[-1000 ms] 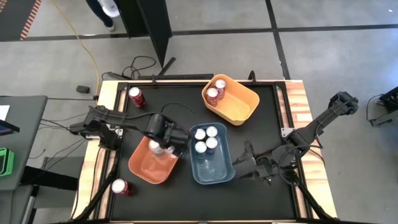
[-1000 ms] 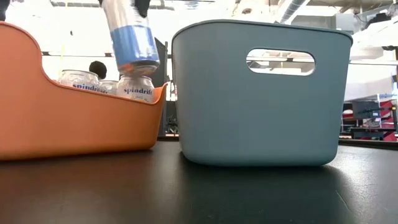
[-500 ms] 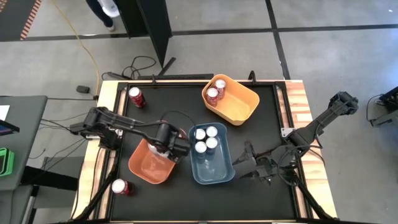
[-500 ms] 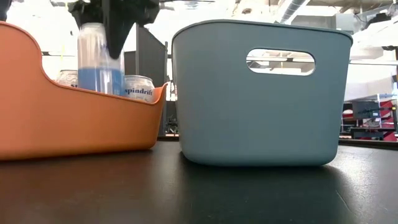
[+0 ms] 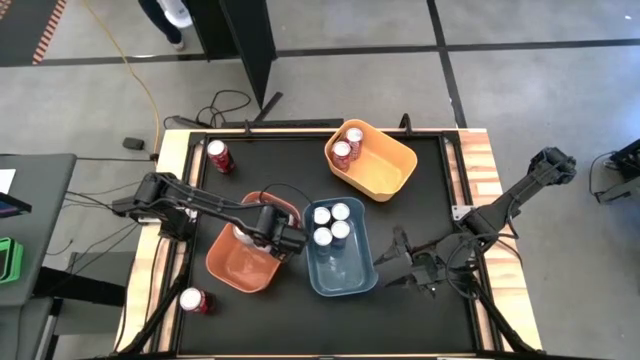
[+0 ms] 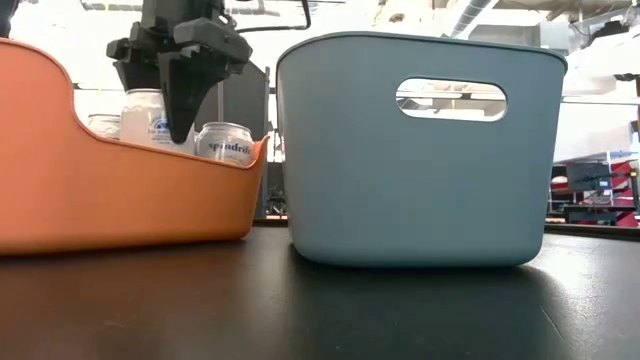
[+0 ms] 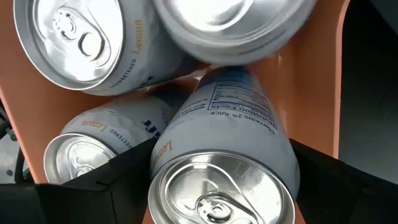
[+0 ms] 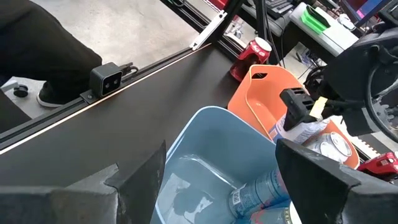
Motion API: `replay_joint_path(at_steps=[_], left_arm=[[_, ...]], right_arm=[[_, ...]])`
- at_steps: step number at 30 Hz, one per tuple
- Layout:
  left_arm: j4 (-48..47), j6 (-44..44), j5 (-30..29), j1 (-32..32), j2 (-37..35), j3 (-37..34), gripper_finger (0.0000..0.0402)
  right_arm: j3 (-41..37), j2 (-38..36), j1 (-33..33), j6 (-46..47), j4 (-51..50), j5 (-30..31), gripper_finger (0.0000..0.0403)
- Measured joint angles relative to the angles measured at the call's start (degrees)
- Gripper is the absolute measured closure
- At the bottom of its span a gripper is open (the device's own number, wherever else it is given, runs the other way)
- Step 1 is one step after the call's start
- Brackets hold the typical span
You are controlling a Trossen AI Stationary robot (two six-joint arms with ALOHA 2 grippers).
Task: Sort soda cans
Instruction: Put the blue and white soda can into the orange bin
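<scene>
Left claw (image 5: pixel 258 232) pinches a silver-white can (image 7: pixel 224 155) low inside the orange bin (image 5: pixel 232 272), tight among other cans. Right claw (image 5: pixel 385 262) hangs spread above the worktop (image 5: pixel 410 210).

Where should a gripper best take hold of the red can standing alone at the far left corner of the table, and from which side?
Grip the red can across the middle of its round body, coming from straight above. It seems to stand upright, silver top up, with open table all around it. The left gripper, nearest, holds a silver-white can now.
</scene>
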Motion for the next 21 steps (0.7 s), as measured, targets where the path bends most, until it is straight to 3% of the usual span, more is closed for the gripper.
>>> replay_joint_path(at_steps=[15, 21], left_arm=[[2.1, 2.2, -0.6, 0.2, 0.1, -0.1, 0.0071], [2.3, 2.2, -0.1, 0.2, 0.1, 0.0, 0.0041]], right_arm=[[0.0, 0.0, 0.0, 0.1, 0.0, 0.0, 0.0080], [0.0, 0.0, 0.0, 0.1, 0.0, 0.0, 0.0080]])
